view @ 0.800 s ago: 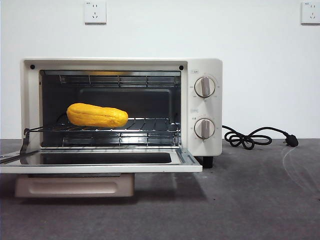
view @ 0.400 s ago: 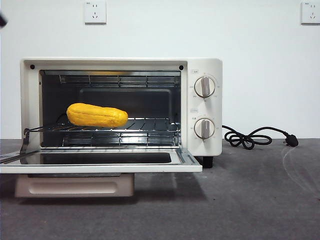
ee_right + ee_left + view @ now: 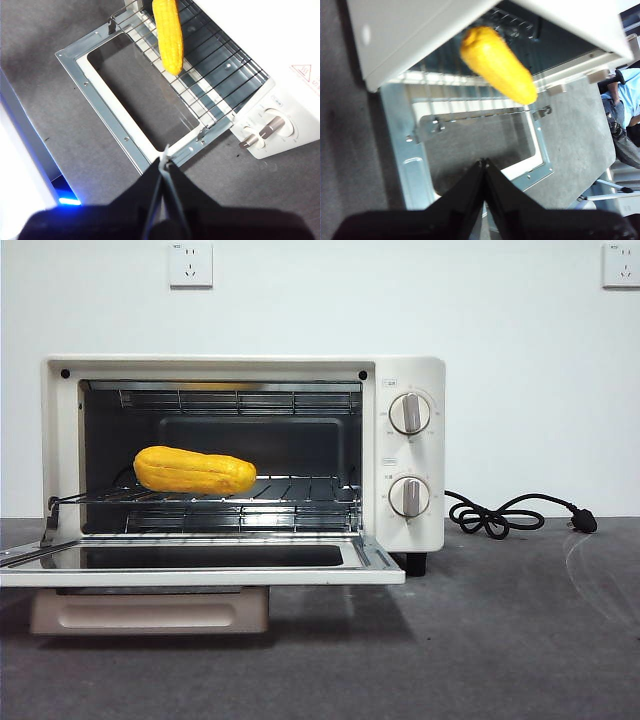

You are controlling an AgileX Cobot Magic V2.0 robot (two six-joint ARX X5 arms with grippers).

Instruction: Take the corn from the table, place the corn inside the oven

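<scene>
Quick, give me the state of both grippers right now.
Left gripper: shut, holding nothing, in front of the open oven door.
Right gripper: shut, holding nothing.
The corn lies on the oven rack.

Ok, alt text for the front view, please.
A yellow corn lies on the wire rack inside a cream oven whose door hangs open over the grey table. A black cord trails beside it.

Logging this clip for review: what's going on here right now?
Nothing is being handled. The corn lies on the wire rack inside the oven, whose door hangs open. The left tool and right tool are both shut, empty, in front of the open door.
</scene>
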